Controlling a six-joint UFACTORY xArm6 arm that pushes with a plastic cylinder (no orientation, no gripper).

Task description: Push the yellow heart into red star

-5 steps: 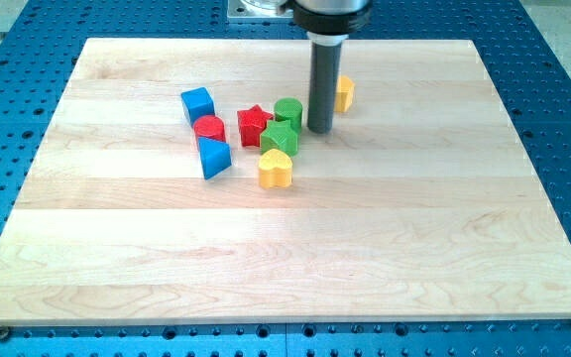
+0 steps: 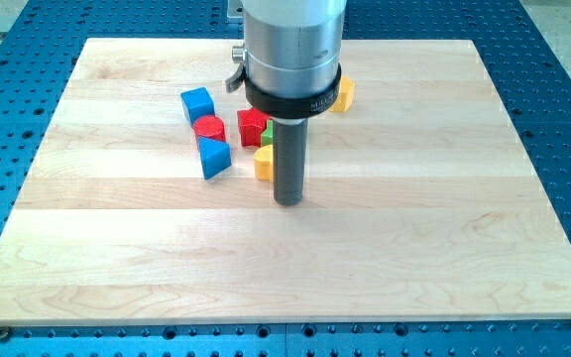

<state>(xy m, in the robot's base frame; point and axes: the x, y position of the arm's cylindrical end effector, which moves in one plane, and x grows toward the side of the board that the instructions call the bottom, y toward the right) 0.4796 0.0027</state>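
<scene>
My tip (image 2: 287, 201) is resting on the wooden board (image 2: 444, 238) just below and right of the yellow heart (image 2: 263, 163), which is sitting just under the red star (image 2: 251, 126); no pincer is showing. Wide bare board is lying below and right. Two blue blocks (image 2: 197, 103) (image 2: 214, 157), one red cylinder (image 2: 208, 128), a green sliver (image 2: 267, 136) and another yellow block (image 2: 344, 94) are showing.

The pale wooden worktop (image 2: 414, 248) carries a cluster of blocks near the view's top: blue cube (image 2: 197, 103), red cylinder (image 2: 208, 128), blue wedge (image 2: 214, 158), red star (image 2: 252, 126), yellow heart (image 2: 263, 163), a partly hidden green block (image 2: 266, 140), and a yellow block (image 2: 344, 94).
</scene>
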